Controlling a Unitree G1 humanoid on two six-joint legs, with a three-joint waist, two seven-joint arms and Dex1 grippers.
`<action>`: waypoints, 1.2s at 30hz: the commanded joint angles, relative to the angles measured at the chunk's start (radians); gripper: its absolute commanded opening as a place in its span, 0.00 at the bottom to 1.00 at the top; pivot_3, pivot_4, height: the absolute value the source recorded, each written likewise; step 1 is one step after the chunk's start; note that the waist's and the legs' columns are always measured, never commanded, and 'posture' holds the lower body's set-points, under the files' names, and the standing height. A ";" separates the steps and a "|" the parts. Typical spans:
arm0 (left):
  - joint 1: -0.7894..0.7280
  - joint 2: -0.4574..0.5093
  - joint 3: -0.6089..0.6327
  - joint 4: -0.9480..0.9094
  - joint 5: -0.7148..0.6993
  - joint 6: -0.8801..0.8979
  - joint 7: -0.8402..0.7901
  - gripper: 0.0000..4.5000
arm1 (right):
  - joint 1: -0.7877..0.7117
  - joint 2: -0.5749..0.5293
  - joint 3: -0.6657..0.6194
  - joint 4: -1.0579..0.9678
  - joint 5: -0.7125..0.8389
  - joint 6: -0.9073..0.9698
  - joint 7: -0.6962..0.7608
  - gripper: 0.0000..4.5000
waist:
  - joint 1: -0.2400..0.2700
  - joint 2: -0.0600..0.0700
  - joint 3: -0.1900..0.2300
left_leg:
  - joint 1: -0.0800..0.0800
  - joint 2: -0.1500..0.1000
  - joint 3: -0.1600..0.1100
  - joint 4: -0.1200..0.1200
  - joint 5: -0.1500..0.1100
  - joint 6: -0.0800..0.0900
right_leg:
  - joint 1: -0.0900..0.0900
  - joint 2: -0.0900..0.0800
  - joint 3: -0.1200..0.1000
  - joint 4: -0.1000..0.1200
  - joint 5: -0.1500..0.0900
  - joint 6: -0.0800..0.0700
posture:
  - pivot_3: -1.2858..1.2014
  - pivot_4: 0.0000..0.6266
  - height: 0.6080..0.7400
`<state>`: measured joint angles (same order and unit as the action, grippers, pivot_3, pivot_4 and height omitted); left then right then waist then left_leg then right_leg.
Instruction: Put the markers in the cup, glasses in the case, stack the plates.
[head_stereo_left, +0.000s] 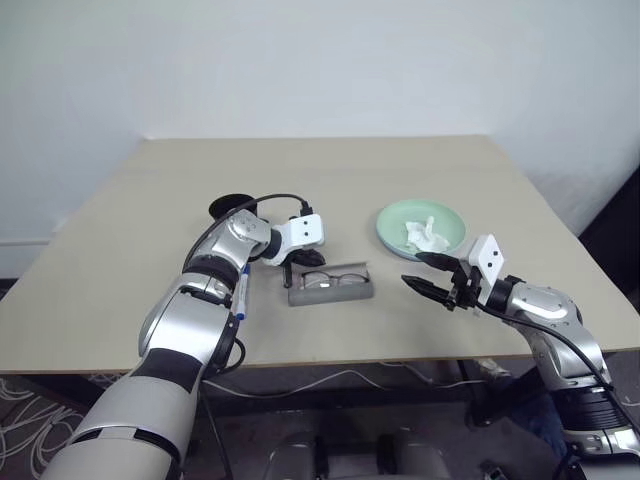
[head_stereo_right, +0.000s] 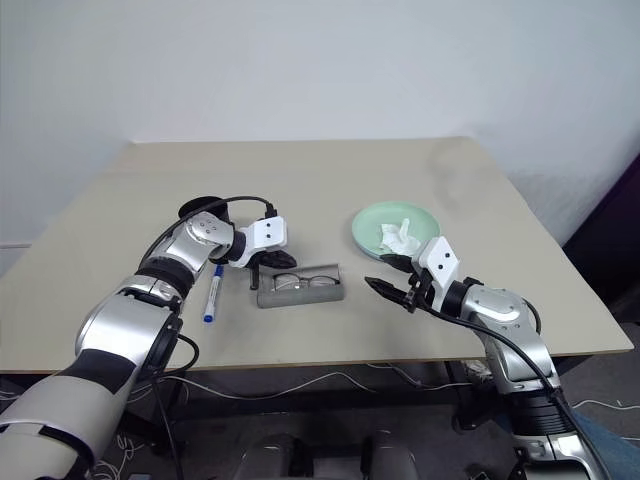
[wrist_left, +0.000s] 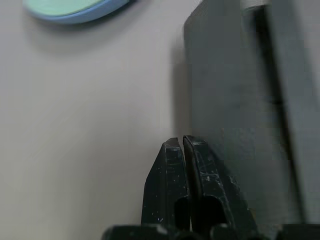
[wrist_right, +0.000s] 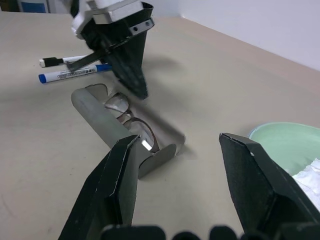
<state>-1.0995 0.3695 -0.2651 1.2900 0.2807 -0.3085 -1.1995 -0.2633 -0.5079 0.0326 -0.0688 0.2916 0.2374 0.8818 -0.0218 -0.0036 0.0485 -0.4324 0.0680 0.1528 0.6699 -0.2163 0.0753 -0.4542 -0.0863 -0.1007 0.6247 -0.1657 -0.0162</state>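
From my head, the open case (head_stereo_left: 331, 283) lay mid-surface with the glasses (head_stereo_left: 333, 279) inside, my left fingers (head_stereo_left: 288, 272) pinched shut and empty at its end. The left wrist camera showed those tips beside the case wall. From my right wrist, my right fingers (wrist_right: 187, 180) gaped wide, empty. I reckoned I should nudge the lid gently, squarely.

Glasses (head_stereo_right: 301, 282) inside open case (head_stereo_right: 300, 294)

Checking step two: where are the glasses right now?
In the head views, the glasses lie inside the open grey case near the table's front middle, beside the shut left claw.
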 joint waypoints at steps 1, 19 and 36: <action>0.012 0.025 0.028 -0.074 -0.044 -0.027 -0.062 0.01 | -0.029 -0.001 -0.003 -0.006 -0.004 -0.012 -0.009 0.60 | 0.000 0.000 0.000 | 0.000 0.000 0.000 0.000 0.000 0.000 | 0.000 0.000 0.000 0.000 0.000 0.000 | 0.52 0.00 1.00; 0.414 0.128 0.215 -0.741 -0.194 0.347 0.216 0.01 | -0.080 0.007 0.056 0.057 -0.008 -0.030 0.055 0.60 | -0.007 0.000 0.000 | 0.000 0.005 0.000 0.001 0.000 0.000 | 0.000 0.001 0.001 0.001 0.000 0.000 | 0.52 0.00 1.00; 0.772 -0.024 0.393 -1.353 -0.139 1.032 0.871 0.29 | -0.158 0.040 0.117 0.187 -0.035 -0.082 0.127 0.60 | 0.000 0.000 0.000 | 0.001 0.007 0.001 0.002 0.000 0.000 | 0.000 0.001 0.000 0.001 0.004 0.001 | 0.52 0.00 1.00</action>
<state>-0.3033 0.3466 0.1047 -0.0363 0.1151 0.7073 -0.3888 -0.3911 -0.4739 0.1593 0.1368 0.2536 0.1785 1.0069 -0.0214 -0.0033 0.0482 -0.4310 0.0754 0.1534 0.6718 -0.2162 0.0750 -0.4539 -0.0856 -0.1005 0.6261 -0.1617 -0.0158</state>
